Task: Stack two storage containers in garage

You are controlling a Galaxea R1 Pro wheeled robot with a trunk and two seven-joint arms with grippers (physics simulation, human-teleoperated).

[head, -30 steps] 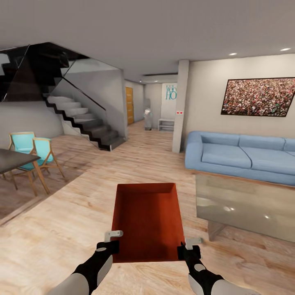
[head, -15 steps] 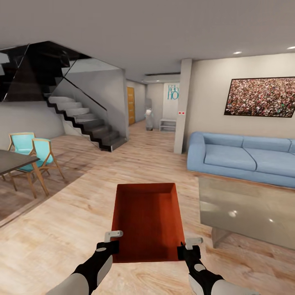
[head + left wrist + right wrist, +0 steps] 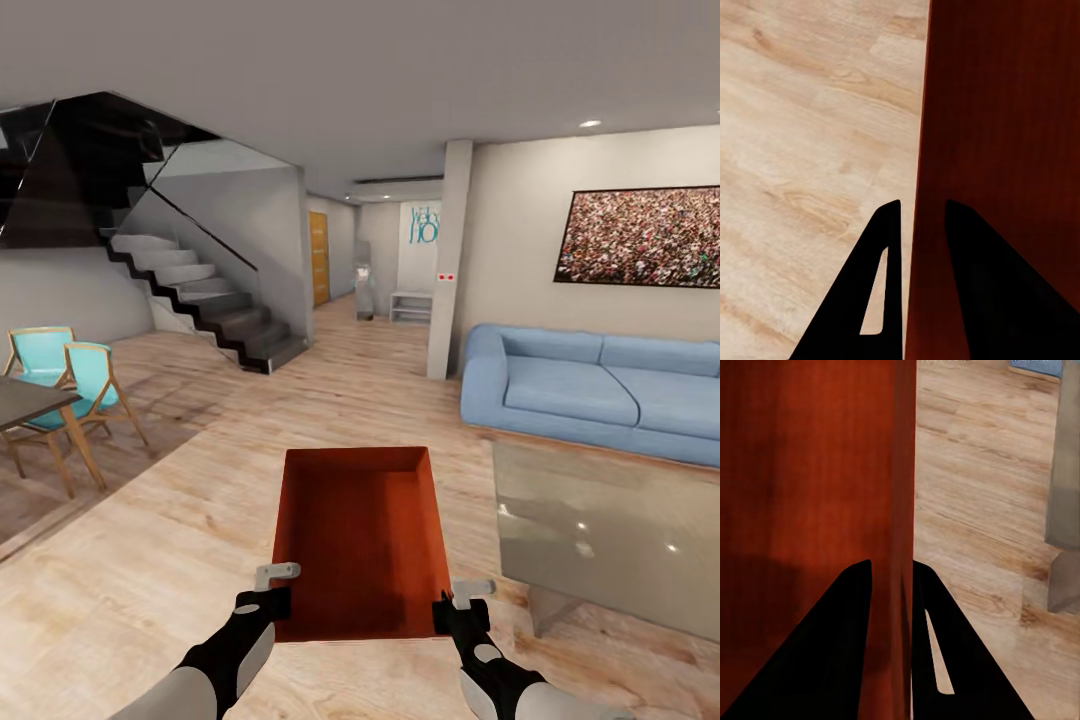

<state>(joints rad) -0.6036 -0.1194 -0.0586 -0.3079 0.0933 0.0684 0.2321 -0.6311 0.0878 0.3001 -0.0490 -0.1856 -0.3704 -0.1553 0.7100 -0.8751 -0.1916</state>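
Since a second ago: chairs have slid left in the head view, sofa and glass table drifting right, so I read myself driving forward; the bin sits unchanged between my grippers.
Storage container: carried out in front of me above the plank floor, open top up.
Left gripper: jaws clamped on the near left wall.
Right gripper: jaws clamped on the near right wall.
Progress: early, I judge; one bin in hand, living room around me, garage trip and stacking remain.
Surroundings: blue sofa, glass coffee table, staircase.
Writing: teal lettering on the far wall, too small to read.
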